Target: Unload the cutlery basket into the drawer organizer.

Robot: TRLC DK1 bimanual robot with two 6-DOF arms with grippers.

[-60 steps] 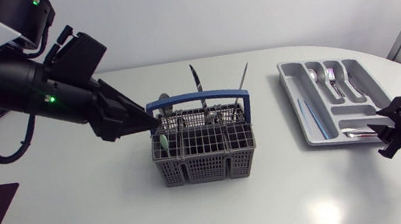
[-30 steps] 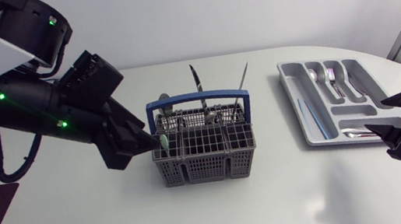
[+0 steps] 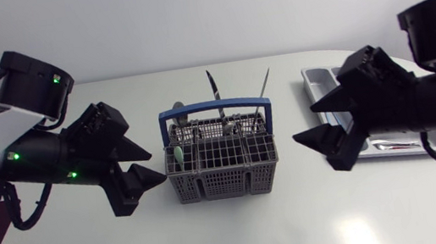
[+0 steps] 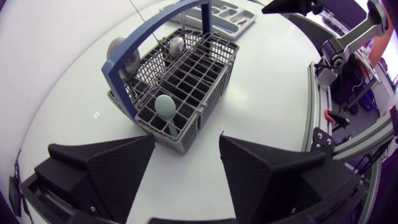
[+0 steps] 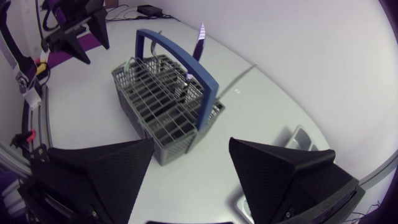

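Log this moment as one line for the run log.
left gripper: open, empty, beside basket | right gripper: open, empty, between basket and organizer | basket: cutlery inside | organizer: mostly hidden

Basket [image 3: 223, 168] sat mid surface [image 3: 233, 231], cutlery [image 3: 213, 88] standing in it. Left jaws were just left of it, right jaws just right, neither touching. Tray [image 3: 320, 78] lay right of basket, partly under right arm [image 3: 420, 102].
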